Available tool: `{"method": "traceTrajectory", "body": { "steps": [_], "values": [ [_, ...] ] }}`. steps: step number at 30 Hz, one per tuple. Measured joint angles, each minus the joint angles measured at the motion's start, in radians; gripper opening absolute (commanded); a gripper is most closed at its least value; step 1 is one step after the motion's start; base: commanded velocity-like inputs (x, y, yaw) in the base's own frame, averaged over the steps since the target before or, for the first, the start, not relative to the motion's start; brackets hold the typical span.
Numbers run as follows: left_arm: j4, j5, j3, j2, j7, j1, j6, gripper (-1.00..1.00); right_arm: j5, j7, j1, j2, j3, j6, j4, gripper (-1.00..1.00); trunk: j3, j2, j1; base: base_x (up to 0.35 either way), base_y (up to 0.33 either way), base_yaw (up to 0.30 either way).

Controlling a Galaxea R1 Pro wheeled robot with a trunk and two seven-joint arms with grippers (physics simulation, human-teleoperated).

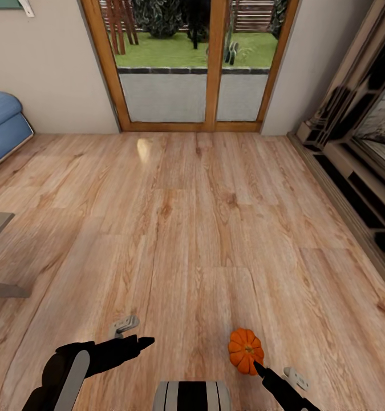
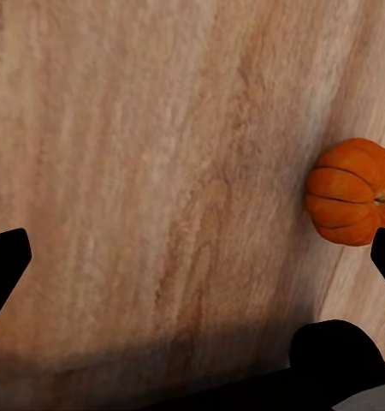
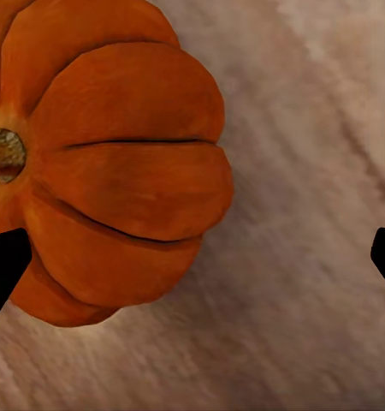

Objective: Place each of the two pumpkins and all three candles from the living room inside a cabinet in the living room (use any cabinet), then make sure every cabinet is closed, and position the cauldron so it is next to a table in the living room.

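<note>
Evidently the fetching of a pumpkin [image 1: 245, 350] is in hand: it is seen on the wooden floor [image 1: 203, 228] just ahead of the right pincer [image 1: 260, 371], whose tips are spread wide in the right wrist view, nothing grasped, the pumpkin lying toward one tip and not centred. The left pincer [image 1: 142, 342] is held above bare floor, released as well. Next, the right pincer must be centred over the pumpkin, lowered and clenched, before the pumpkin is carried to a cabinet.

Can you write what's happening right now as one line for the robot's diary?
right gripper: open beside small ribbed orange pumpkin | left gripper: open, empty | under both: light wooden plank floor
</note>
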Motion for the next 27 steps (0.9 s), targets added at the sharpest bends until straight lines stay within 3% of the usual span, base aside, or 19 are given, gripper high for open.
{"method": "traceTrajectory", "body": {
  "steps": [3,27],
  "values": [
    [0.0,0.0,0.0,0.0,0.0,0.0,0.0,1.0,0.0,0.001,0.0,0.001,0.0,0.0,0.0,1.0,-0.011,-0.001,0.001,0.0,0.0,0.0],
    [-0.001,-0.001,-0.007,0.004,-0.004,0.0,-0.001,1.0,0.002,0.001,0.0,0.012,0.0,0.0,-0.001,1.0,-0.012,-0.001,0.001,0.03,0.0,0.0]
  ]
}}
